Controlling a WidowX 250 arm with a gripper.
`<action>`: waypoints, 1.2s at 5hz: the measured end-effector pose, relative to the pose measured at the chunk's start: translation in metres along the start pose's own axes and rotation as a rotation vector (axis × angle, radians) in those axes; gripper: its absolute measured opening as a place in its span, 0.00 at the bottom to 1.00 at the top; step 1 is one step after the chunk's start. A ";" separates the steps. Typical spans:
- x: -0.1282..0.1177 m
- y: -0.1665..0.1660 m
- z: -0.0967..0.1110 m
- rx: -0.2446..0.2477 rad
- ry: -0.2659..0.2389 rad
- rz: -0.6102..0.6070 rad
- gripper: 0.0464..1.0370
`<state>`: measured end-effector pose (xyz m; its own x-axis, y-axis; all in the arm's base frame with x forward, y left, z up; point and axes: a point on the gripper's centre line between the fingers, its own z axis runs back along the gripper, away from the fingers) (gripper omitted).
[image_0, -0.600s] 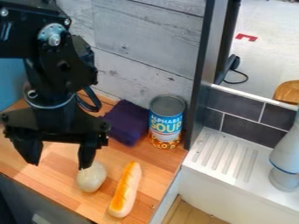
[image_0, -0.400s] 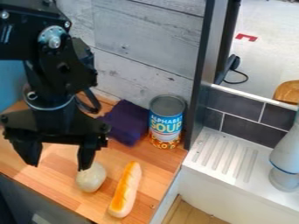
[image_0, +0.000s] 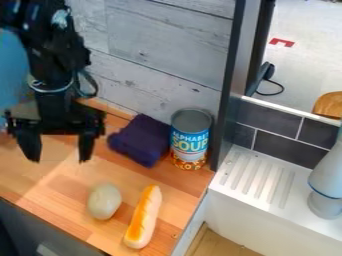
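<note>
Camera view: our gripper (image_0: 59, 160) hangs with its fingers apart, holding nothing, near the purple cloth (image_0: 141, 140) beside the can (image_0: 190, 139). Probably light and floppy, so we'd pinch a raised fold.

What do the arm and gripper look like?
The arm is black and jointed, with a silvery round fitting near the top, a pale ring above the gripper and a looping black cable. The gripper is black, with two blocky, tapering fingers.

My arm hangs down at the upper left, its gripper (image_0: 56, 159) pointing downward with fingers spread wide apart.
</note>
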<state>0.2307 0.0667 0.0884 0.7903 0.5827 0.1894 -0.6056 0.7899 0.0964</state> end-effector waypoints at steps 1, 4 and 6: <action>0.039 0.003 -0.020 -0.009 0.020 0.042 0.96; 0.111 -0.025 -0.063 -0.109 0.016 0.024 0.96; 0.125 -0.063 -0.081 -0.098 0.031 -0.046 0.96</action>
<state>0.3754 0.1051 0.0265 0.8206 0.5497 0.1567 -0.5576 0.8301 0.0079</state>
